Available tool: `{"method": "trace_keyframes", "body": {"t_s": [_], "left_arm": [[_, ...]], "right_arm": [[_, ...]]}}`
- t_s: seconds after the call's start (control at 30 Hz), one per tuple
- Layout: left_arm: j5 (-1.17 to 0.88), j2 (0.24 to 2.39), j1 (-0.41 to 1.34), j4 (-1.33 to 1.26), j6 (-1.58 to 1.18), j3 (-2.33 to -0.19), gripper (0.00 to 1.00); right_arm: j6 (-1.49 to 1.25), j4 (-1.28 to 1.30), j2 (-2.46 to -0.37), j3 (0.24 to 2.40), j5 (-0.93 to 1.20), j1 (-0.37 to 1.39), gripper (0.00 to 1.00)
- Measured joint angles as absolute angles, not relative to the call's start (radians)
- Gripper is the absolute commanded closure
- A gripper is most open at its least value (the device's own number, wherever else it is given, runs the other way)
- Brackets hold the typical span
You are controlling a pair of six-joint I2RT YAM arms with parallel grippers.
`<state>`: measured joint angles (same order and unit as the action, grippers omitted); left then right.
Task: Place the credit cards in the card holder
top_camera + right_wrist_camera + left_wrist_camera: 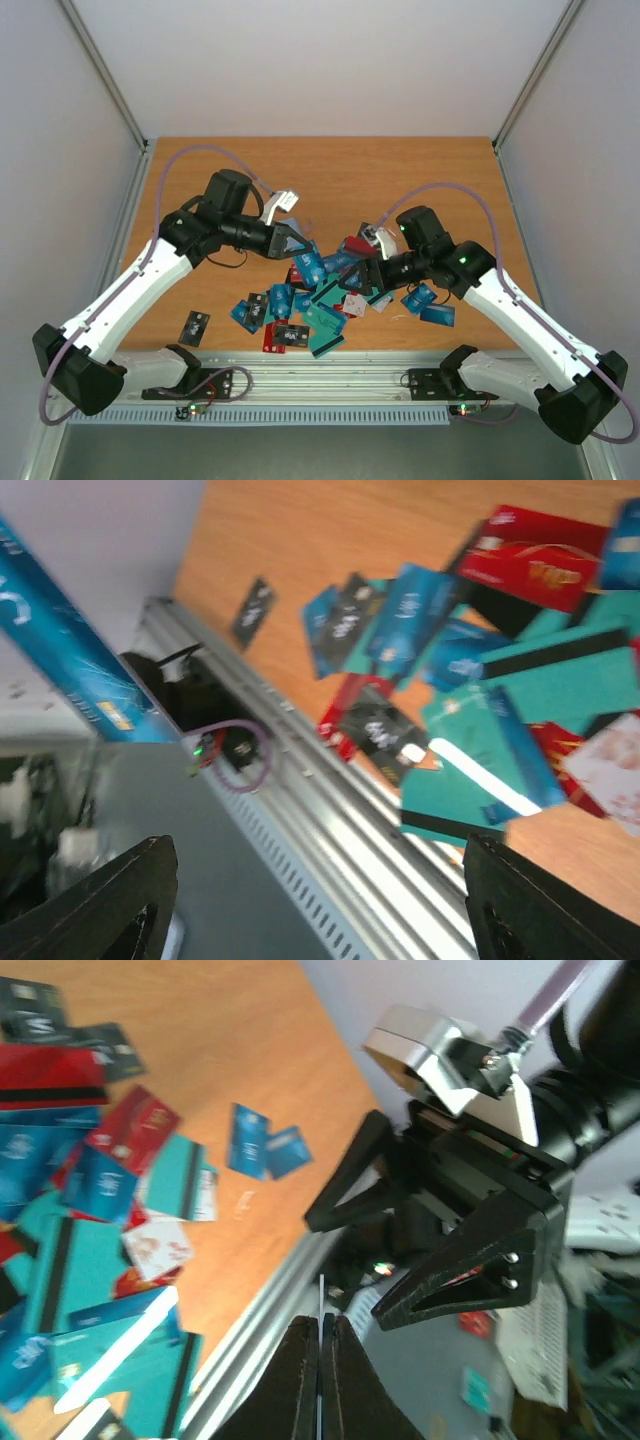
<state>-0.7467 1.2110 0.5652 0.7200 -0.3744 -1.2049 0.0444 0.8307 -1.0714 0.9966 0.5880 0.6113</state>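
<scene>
Many credit cards (320, 290) in red, blue, teal and black lie in a loose pile on the wooden table (330, 170). The pile shows on the left of the left wrist view (90, 1210) and across the top of the right wrist view (480, 680). My left gripper (298, 243) hangs over the pile's left side, shut on a thin blue card seen edge-on (321, 1295). That card fills the right wrist view's upper left (70, 650). My right gripper (362, 272) faces it, open and empty (325, 920). The card holder is out of view.
A single black card (194, 326) lies apart at the front left. Two blue cards (430, 305) sit to the right of the pile. A ribbed metal rail (330, 385) runs along the table's near edge, and grey walls close in both sides.
</scene>
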Motion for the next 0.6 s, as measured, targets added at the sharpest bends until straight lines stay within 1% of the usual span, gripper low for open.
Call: {"method": "trace_keyframes", "body": {"t_s": [0.2, 0.33, 0.53, 0.6], "left_arm": [[-0.968, 1.259, 0.566, 0.742, -0.346, -1.266, 1.00], [-1.051, 1.264, 0.573, 0.734, -0.356, -1.266, 1.00], [-1.113, 1.264, 0.601, 0.676, -0.403, -1.266, 1.00], [-1.122, 1.264, 0.615, 0.645, -0.424, -1.266, 1.00]], "right_arm": [[0.044, 0.748, -1.039, 0.994, 0.851, 0.611, 0.36], [-0.022, 0.639, -1.036, 0.986, 0.980, 0.611, 0.47], [-0.163, 0.435, -1.035, 0.954, 1.090, 0.611, 0.64], [-0.201, 0.382, -1.035, 0.950, 1.107, 0.611, 0.72]]}}
